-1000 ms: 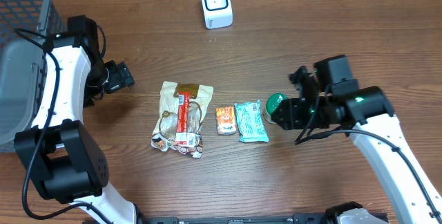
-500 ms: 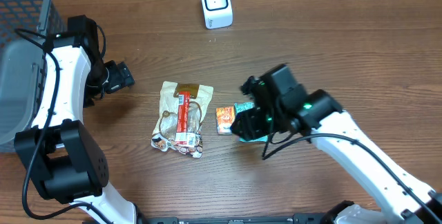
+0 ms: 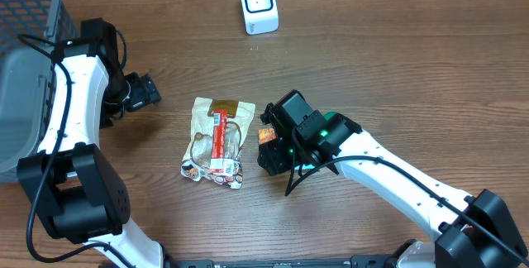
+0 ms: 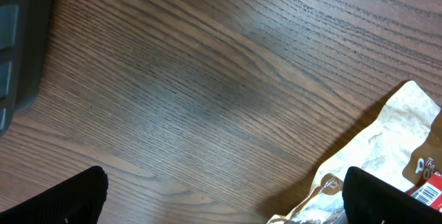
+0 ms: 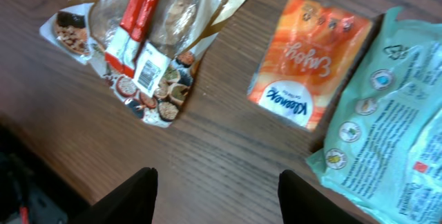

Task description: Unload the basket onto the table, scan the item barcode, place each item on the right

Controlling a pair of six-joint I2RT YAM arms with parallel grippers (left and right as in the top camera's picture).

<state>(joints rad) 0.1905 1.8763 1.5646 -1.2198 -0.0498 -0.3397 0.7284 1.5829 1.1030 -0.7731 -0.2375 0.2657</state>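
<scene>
The right pincer (image 5: 224,196) hangs partly open and empty over bare table (image 5: 228,148), between the snack bag (image 5: 148,37) and the orange tissue pack (image 5: 307,61). It is likely lining up a pick, though I cannot tell of which. A green packet (image 5: 390,134) crowds the tissue pack. The scanner (image 3: 258,5) stands well apart. The left pincer (image 4: 224,200) waits wide open and empty near the basket (image 3: 16,78).

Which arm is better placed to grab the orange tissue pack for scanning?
Right. The right gripper hangs open close by the orange tissue pack, nothing between its fingers. The left gripper sits off by the basket, beyond the snack bag.
</scene>
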